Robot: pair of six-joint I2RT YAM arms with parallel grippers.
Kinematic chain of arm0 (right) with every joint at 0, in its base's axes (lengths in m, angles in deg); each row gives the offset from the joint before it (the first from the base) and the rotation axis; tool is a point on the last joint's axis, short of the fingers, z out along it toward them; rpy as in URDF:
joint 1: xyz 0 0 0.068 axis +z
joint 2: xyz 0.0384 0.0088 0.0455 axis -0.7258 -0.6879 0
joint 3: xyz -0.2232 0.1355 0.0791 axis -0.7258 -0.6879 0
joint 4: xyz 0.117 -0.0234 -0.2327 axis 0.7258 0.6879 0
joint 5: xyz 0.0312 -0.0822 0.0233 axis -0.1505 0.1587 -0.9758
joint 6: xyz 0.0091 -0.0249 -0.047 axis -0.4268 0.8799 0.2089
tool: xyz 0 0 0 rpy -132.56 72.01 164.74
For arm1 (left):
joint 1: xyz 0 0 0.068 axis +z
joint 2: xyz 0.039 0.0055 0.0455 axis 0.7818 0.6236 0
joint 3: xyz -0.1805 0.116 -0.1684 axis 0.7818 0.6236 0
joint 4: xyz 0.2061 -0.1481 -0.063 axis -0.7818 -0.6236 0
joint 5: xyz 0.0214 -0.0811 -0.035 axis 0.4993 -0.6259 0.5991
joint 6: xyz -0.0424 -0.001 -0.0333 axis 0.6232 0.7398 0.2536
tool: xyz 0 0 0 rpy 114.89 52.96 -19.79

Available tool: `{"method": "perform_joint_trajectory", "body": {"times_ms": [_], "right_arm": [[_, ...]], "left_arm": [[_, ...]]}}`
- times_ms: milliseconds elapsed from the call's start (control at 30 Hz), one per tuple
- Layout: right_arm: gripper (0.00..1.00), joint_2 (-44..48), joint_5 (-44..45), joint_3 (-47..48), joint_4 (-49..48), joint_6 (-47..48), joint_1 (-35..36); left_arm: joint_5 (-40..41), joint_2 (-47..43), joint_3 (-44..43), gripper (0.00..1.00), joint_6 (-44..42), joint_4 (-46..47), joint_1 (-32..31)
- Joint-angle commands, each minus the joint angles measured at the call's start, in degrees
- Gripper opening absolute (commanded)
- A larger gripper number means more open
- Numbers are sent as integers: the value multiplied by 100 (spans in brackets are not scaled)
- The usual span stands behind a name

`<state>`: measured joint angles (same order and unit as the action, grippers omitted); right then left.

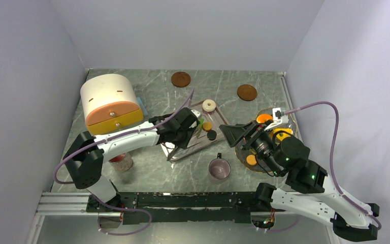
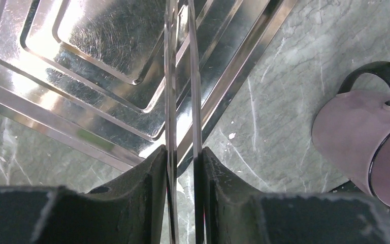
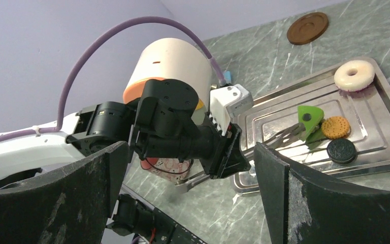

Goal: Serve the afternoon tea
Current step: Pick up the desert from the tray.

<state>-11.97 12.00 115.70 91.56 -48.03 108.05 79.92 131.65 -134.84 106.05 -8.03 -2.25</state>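
Holding tongs [image 2: 170, 76] pinched in left gripper [image 2: 183, 155]; pointing lengthwise at green treat [image 3: 309, 118] on tray [image 3: 381, 147], right at the tips — nearer this arm. Over at right gripper [image 3: 190, 152] — spread wide, empty, farther off.

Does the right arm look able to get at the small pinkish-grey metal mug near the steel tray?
Probably yes. The small pinkish-grey metal mug stands by itself close to the right arm's fingers, which are wide open and empty, and nothing lies between them.
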Motion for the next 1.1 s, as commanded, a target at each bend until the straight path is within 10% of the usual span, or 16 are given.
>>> {"method": "perform_joint_trajectory", "body": {"times_ms": [0, 1067], "right_arm": [[97, 36, 116, -48, -160, 57, 18], [97, -18, 101, 37, -182, 79, 18]], "left_arm": [[85, -269, -145, 31, 106, -142, 39], [221, -684, -799, 5, 388, -753, 40]]}}
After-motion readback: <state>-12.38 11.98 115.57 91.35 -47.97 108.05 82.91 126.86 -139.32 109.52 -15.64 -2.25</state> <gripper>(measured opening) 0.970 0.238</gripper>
